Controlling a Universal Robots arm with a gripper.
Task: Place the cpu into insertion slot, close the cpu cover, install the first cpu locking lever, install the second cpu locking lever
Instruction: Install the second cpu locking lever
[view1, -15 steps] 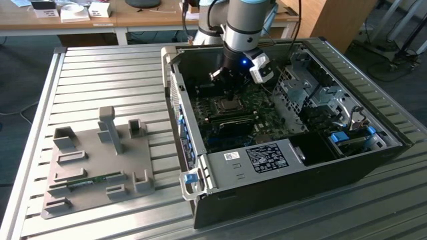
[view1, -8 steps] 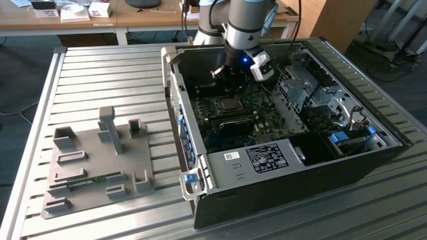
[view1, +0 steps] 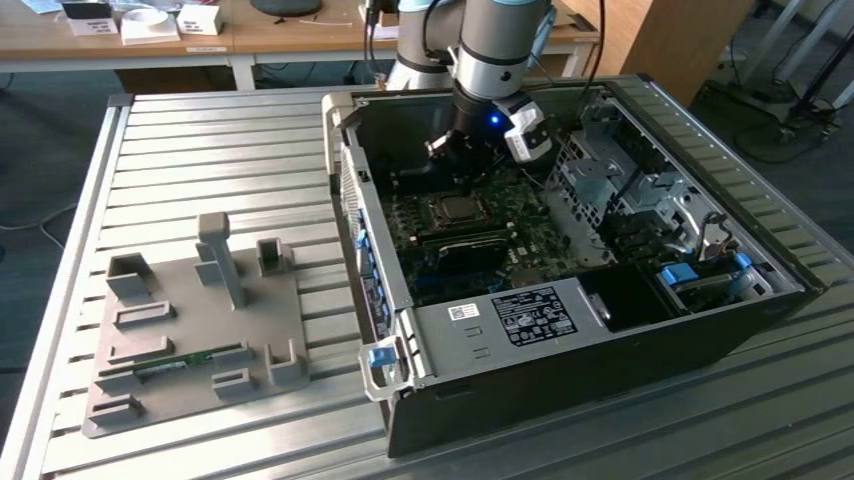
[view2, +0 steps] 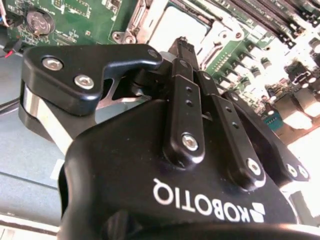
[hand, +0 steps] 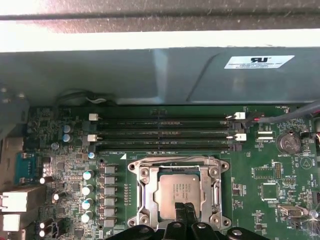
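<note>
The cpu (hand: 174, 189) lies flat in its socket on the green motherboard, pale silvery top up. It also shows in the exterior view (view1: 457, 208) and the second wrist view (view2: 177, 22). The cpu cover (hand: 141, 192), a silvery metal frame, lies down around the chip. My gripper (hand: 186, 212) is shut, its thin black fingertips together right over one edge of the cpu with nothing seen between them. In the second wrist view the gripper (view2: 182, 44) points at the socket. In the exterior view the gripper (view1: 458, 180) hangs inside the open computer case. I cannot make out the locking levers.
Dark memory slots (hand: 165, 132) run beside the socket, and a row of capacitors (hand: 88, 190) stands on another side. The case wall (view1: 350, 190), a drive cage (view1: 607, 180) and a white-labelled grey box (view1: 534, 312) surround the board. A grey fixture plate (view1: 194, 330) lies at the exterior view's left.
</note>
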